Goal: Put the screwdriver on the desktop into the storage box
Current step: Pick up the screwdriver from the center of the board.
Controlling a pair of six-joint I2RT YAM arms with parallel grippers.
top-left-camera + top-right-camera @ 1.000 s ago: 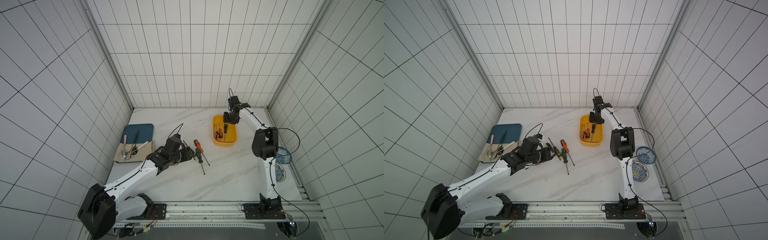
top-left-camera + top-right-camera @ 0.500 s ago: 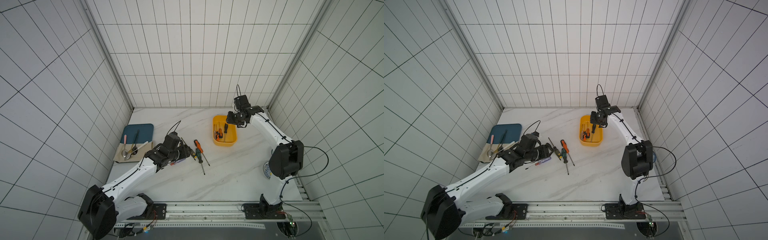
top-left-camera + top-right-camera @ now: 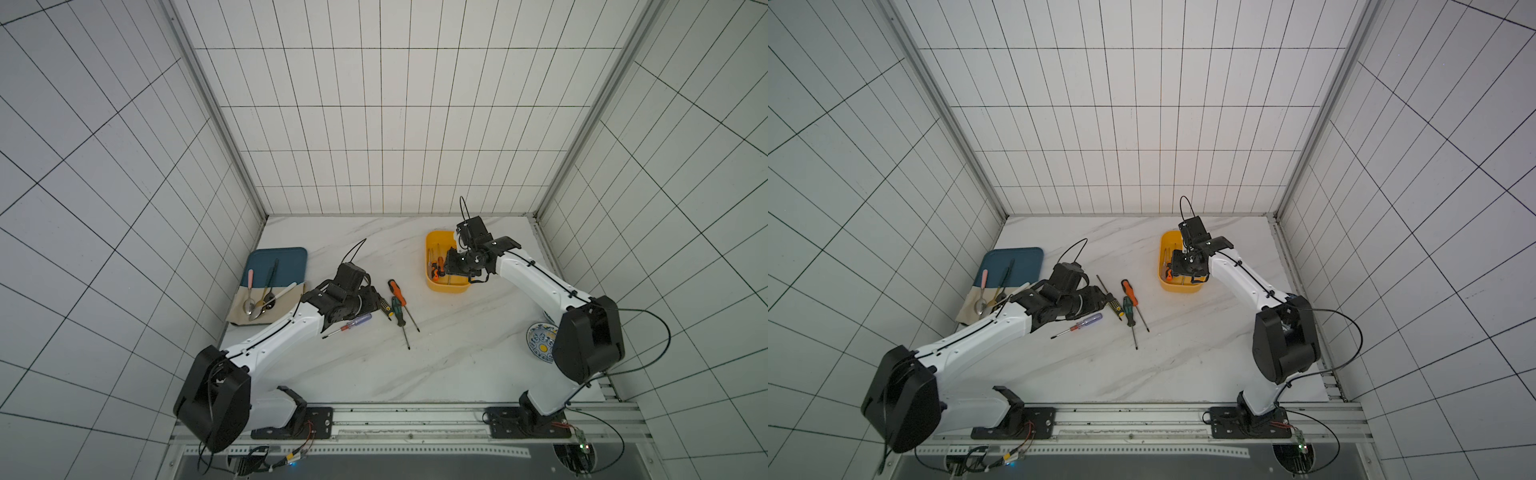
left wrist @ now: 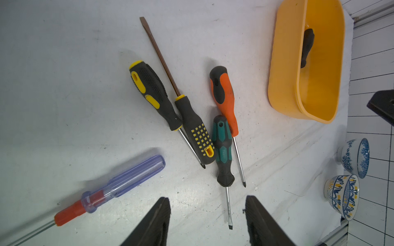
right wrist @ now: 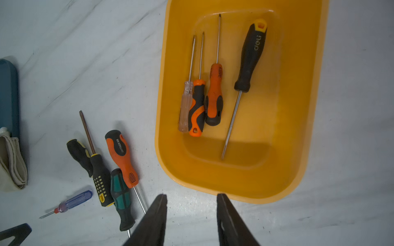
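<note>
Screwdriver (image 4: 110,188), purple, newly in view

Both top views have even, soft overhead light, with the back wall (image 3: 395,124) brightest and the side walls (image 3: 83,187) greyer; they're sharp overall, but tile lines splay hard toward the edges (wide-angle lens). Wrist views are dimmer, with a mild sheen on the desktop (image 4: 64,95), short soft shadows beside the screwdrivers (image 4: 153,93) and a darker band across the storage box (image 5: 309,106) floor. The left gripper (image 4: 206,197) and right gripper (image 5: 191,194) are soft, near-black silhouettes with no surface detail.
</note>
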